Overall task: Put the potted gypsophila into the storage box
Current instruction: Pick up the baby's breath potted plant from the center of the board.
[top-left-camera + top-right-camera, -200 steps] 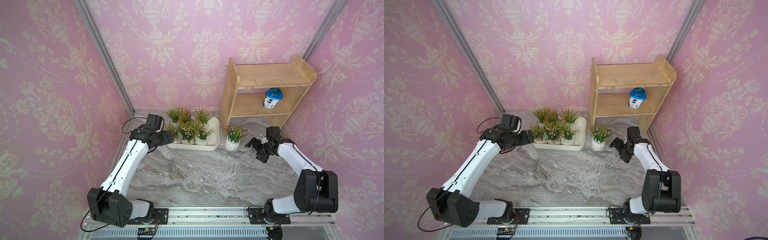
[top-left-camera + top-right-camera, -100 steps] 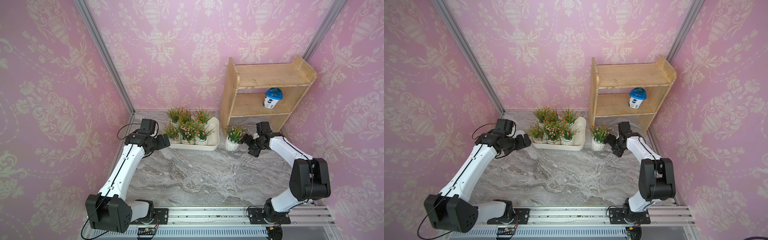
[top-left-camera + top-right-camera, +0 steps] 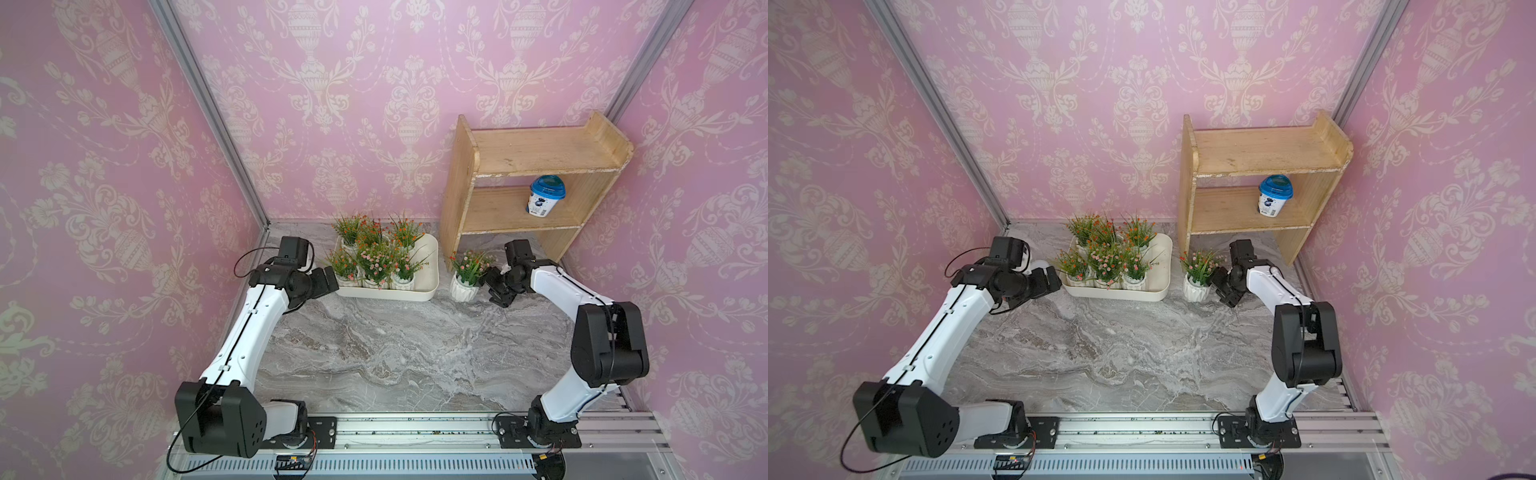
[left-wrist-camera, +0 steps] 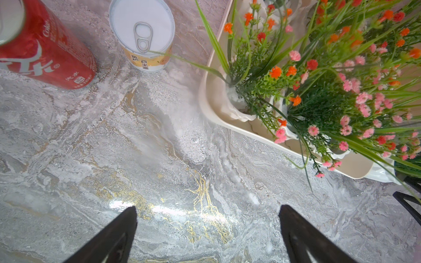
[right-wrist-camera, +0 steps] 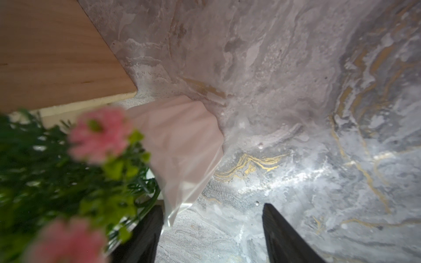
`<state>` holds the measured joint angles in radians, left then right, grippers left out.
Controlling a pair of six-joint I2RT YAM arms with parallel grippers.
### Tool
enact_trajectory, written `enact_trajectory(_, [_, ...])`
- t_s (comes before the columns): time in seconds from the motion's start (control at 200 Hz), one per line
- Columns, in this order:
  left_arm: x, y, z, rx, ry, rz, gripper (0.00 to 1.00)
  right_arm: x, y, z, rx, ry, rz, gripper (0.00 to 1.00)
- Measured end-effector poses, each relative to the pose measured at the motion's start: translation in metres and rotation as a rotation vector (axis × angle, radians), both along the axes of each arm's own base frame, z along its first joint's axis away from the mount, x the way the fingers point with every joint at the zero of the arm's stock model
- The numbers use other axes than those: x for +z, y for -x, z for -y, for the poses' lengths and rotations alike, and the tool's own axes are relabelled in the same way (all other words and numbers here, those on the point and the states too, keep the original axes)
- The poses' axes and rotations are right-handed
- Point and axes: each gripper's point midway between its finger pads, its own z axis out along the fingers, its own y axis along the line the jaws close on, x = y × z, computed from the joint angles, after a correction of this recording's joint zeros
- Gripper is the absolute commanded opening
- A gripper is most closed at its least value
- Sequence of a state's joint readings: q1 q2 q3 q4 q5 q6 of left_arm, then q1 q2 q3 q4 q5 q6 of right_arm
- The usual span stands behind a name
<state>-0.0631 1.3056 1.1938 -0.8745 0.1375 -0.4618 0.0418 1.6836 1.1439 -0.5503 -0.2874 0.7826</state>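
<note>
The potted gypsophila (image 3: 465, 277) (image 3: 1198, 277), pink flowers in a white ribbed pot, stands on the marble table just right of the storage box (image 3: 415, 296) (image 3: 1144, 296). That cream tub holds several potted plants. My right gripper (image 3: 494, 286) (image 3: 1223, 286) is low on the table at the loose pot's right side. In the right wrist view the pot (image 5: 182, 141) lies against one finger (image 5: 145, 234), and the right gripper (image 5: 211, 227) is open over bare marble. My left gripper (image 3: 328, 280) (image 4: 208, 218) stands open by the box's left end (image 4: 205, 100).
A wooden shelf unit (image 3: 536, 153) stands at the back right, close behind the loose pot, with a blue-lidded cup (image 3: 546, 199) on its lower shelf. A red cola can (image 4: 45, 57) and a pull-tab tin (image 4: 143, 36) stand left of the box. Pink walls enclose the table.
My right gripper has moved left along the table up to the loose pot, and its jaws have narrowed. The left arm has drawn back slightly, its gripper still by the box.
</note>
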Motion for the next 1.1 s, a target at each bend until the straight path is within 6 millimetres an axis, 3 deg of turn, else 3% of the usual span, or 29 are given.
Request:
enact_trajectory(0.29, [-0.001, -0.003, -0.003, 0.009, 0.013, -0.001, 0.99, 0.0, -0.014, 0.002, 0.013, 0.074, 0.01, 0.57])
enact_trajectory(1.101, [-0.005, -0.011, -0.003, 0.012, 0.02, 0.007, 0.99, -0.003, -0.025, -0.002, 0.056, 0.133, 0.012, 0.26])
